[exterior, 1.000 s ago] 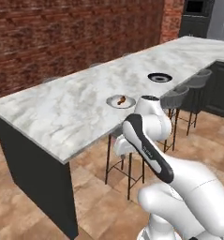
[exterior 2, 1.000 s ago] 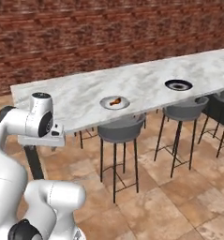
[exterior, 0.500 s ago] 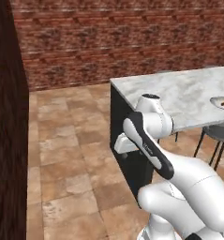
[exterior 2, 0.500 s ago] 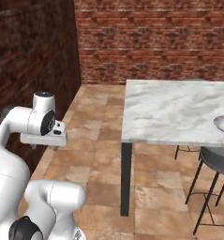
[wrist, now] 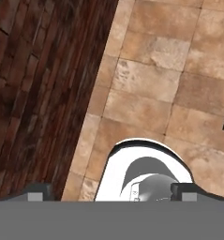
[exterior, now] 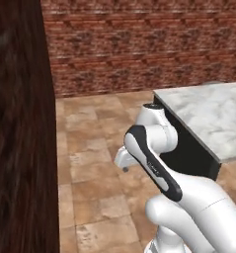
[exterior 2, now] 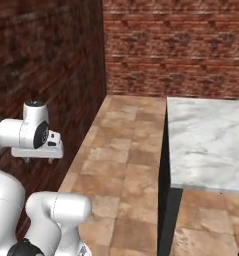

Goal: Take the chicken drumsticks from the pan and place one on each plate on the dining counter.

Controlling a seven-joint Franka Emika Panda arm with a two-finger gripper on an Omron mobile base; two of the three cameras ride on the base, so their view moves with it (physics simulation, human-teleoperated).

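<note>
The dining counter point(exterior: 208, 118) shows its near end, a white-grey marble slab on a black side panel, at the right of the left base view; the same dining counter point(exterior 2: 206, 140) fills the right of the right base view. My gripper point(exterior 2: 37, 160) hangs open and empty over the tiled floor, well left of the slab. From the left base view the gripper point(exterior: 123, 165) points down beside the arm's elbow. Looking down from the hand, the gripper point(wrist: 111, 193) has its tips wide apart with nothing between them. The chicken drumsticks, the pan and the plates are out of view.
A red brick wall point(exterior: 139, 49) runs across the back. A dark brick wall point(exterior 2: 46, 60) stands close on the left and fills the near left. Brown floor tiles point(exterior 2: 126, 150) lie between wall and counter.
The whole picture has swung as the base turned left: the counter slid to the right and the plate on it left the frame. The gripper stays open and empty.
</note>
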